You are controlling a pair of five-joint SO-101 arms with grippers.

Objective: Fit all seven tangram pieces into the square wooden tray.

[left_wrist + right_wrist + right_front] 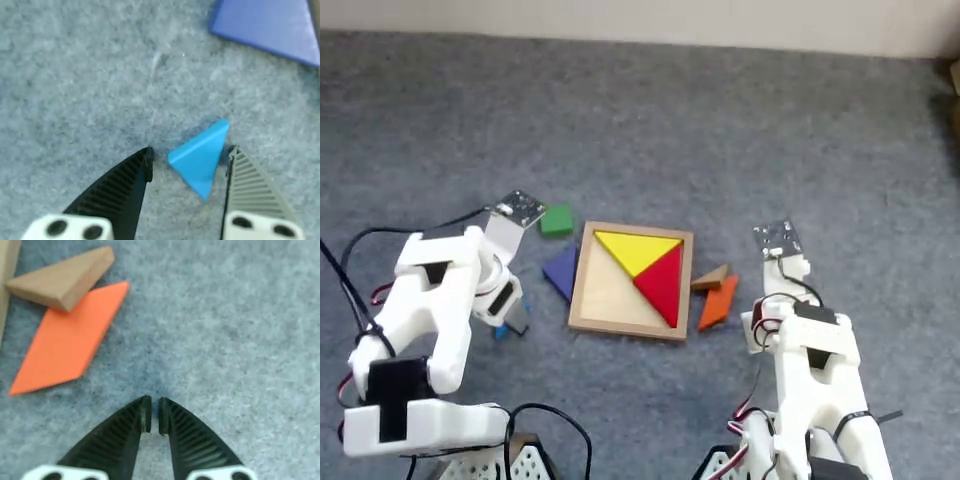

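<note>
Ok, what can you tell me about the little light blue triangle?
The light blue triangle is a small flat piece with smooth faces and crisp edges, and it looks like painted wood. It lies flat on the grey carpet, outside the tray, between the open fingers of the left gripper. The black finger is slightly apart from it. The pale finger is right at its edge, but I cannot tell if it touches. The dark blue piece lies apart.
</note>
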